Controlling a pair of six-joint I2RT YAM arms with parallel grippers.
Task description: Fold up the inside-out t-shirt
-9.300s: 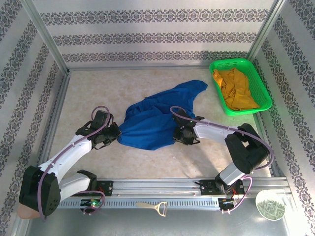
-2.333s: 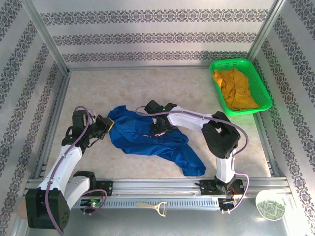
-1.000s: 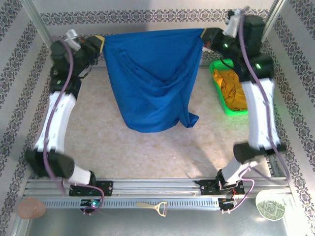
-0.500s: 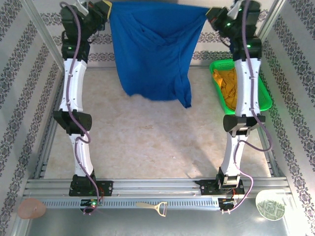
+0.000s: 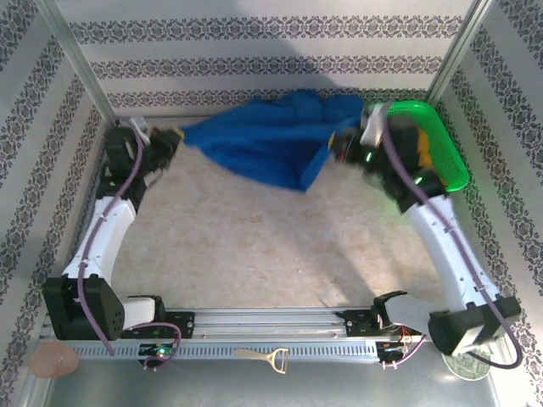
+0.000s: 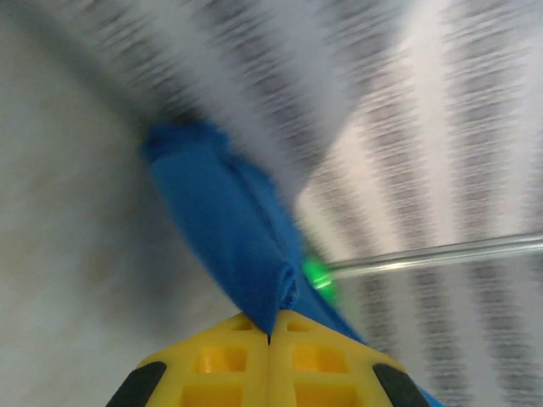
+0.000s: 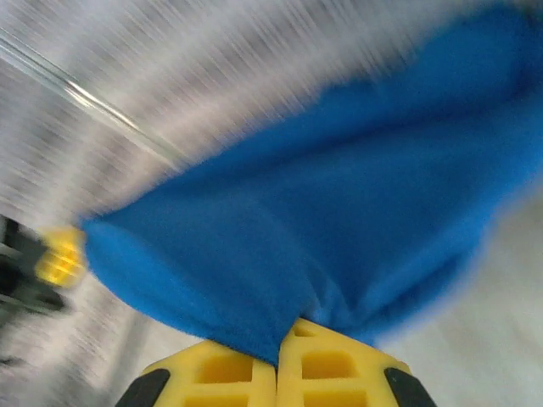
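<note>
Lying on the near rail: an opener [image 5: 265, 358]. Beyond it, bare counter [image 5: 254, 246] through the middle.

Farther back, toward the far-left corner, clenched on one edge of the shirt [image 5: 267, 140]: the left gripper [image 5: 170, 138]. Seen from its wrist as yellow jaws pressed together [image 6: 269, 339] with a blue fold [image 6: 221, 220] pinched at the seam. Opposite, toward the far-right corner and just in front of the green basket [image 5: 441, 140], likewise clamped on blue cloth: the right gripper [image 5: 344, 144], shut tight in its own wrist view [image 7: 278, 348] under a wide billow of shirt [image 7: 339, 203].

Half a second ago, held high as a hanging sheet; now swinging down, still well up, and stretched between both grippers along the far edge, belly sagging toward the middle. Blurred, so hard to tell whether touching the counter yet.

Probably a flick to spread the shirt flat. No fold made yet, and likely the lay-down to finish first.
</note>
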